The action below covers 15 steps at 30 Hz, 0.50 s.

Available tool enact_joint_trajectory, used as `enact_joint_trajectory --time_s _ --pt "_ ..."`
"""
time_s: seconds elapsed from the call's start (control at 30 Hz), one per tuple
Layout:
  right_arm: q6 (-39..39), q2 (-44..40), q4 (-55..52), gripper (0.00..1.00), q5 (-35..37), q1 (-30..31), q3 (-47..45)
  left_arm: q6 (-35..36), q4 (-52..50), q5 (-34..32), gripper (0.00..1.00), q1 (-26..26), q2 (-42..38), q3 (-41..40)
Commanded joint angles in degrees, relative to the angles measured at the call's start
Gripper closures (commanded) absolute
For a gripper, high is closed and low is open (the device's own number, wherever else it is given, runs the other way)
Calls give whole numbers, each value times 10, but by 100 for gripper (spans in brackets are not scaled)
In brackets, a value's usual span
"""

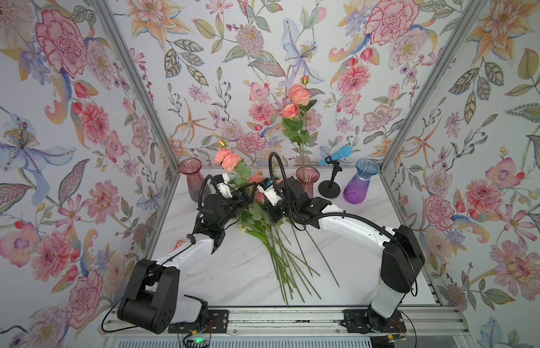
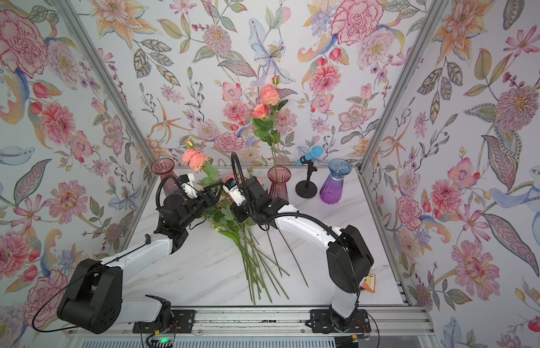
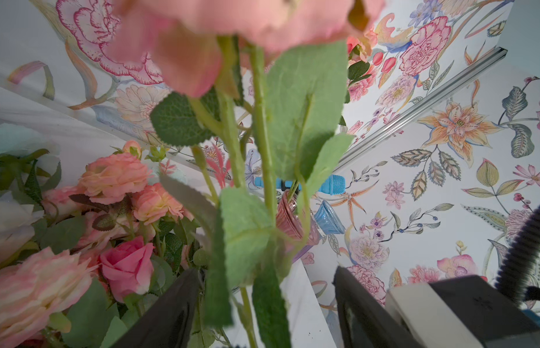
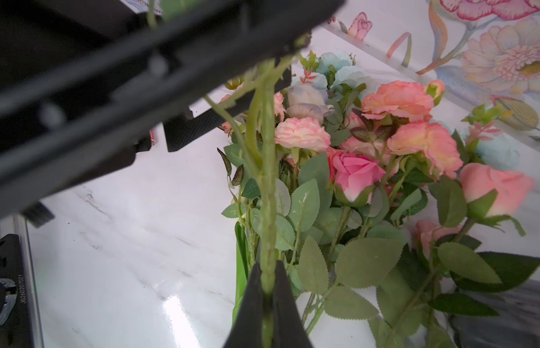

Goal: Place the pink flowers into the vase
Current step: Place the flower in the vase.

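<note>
The right end effector [image 4: 268,268] is clenched on the green stalk [image 4: 266,192] of one raised flower. Its salmon blooms [image 1: 227,159] stand left of centre in both top views. The left end effector [image 3: 268,271] is released, fingers [image 3: 172,304] spread with that flower's stalks between them. The other pink flowers [image 1: 256,215] lie bunched mid-frame on the marble counter [image 1: 226,277], stems fanning toward the lower edge. One coral flower [image 1: 298,95] already stands in the pink vase [image 1: 307,180] at centre-right.
</note>
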Motion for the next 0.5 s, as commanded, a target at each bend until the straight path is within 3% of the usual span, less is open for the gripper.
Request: enact_joint_trajectory --time_s 0.0,0.33,0.47 --pt "-6 0 0 98 -14 4 21 32 -17 -1 32 -4 3 24" --pt "-8 13 0 92 -11 8 30 55 -28 -2 75 -4 3 30" --pt "-9 12 -1 82 -8 8 33 65 -34 -4 90 -3 2 34"
